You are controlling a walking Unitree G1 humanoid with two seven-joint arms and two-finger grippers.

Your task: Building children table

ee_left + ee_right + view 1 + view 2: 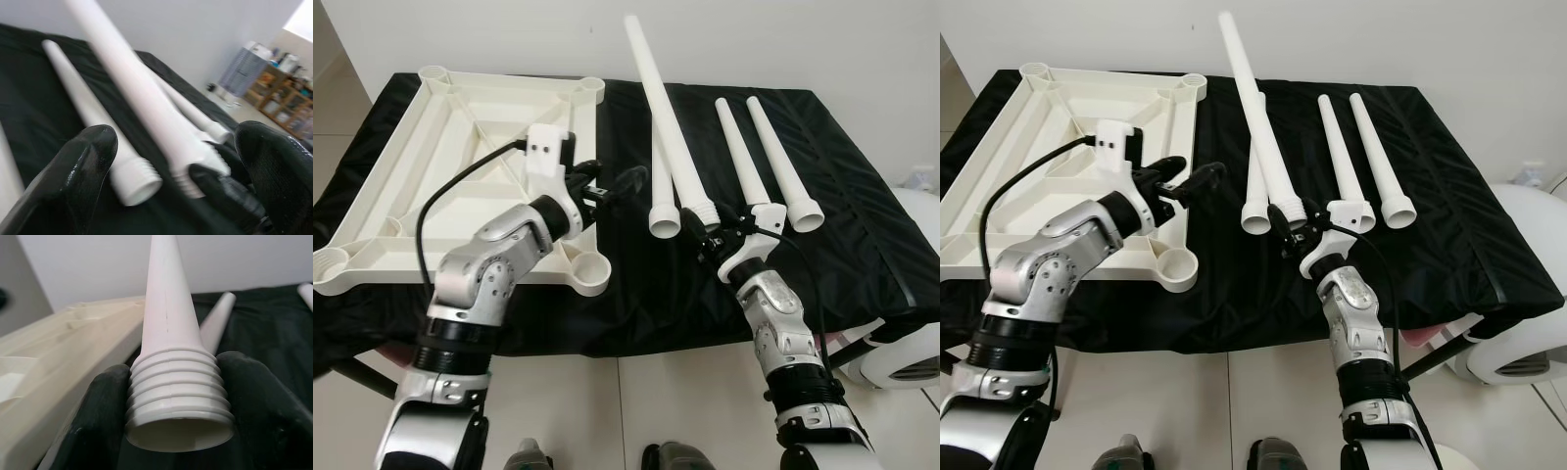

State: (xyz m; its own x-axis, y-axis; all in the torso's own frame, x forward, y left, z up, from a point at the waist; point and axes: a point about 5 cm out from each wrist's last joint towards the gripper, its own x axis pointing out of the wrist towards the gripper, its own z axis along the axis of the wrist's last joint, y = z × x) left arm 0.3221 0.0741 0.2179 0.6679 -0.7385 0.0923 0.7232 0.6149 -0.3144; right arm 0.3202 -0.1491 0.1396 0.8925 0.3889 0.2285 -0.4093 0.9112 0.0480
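Note:
An upturned white table top [460,147] with corner sockets lies on the black cloth at the left. Several white tapered legs lie to its right. My right gripper [705,235] is shut on the threaded end of the longest table leg [661,108], which tilts up toward the wall; the right wrist view has the threads [178,396] squeezed between both black fingers. One leg [663,201] lies beside it, two more legs [773,162] further right. My left gripper [617,186] hovers open over the table top's right edge, its tips toward the legs.
The black cloth [862,196] covers a low table whose front edge runs just ahead of my arms. A white round appliance [906,357] stands on the floor at the right. The white wall is close behind.

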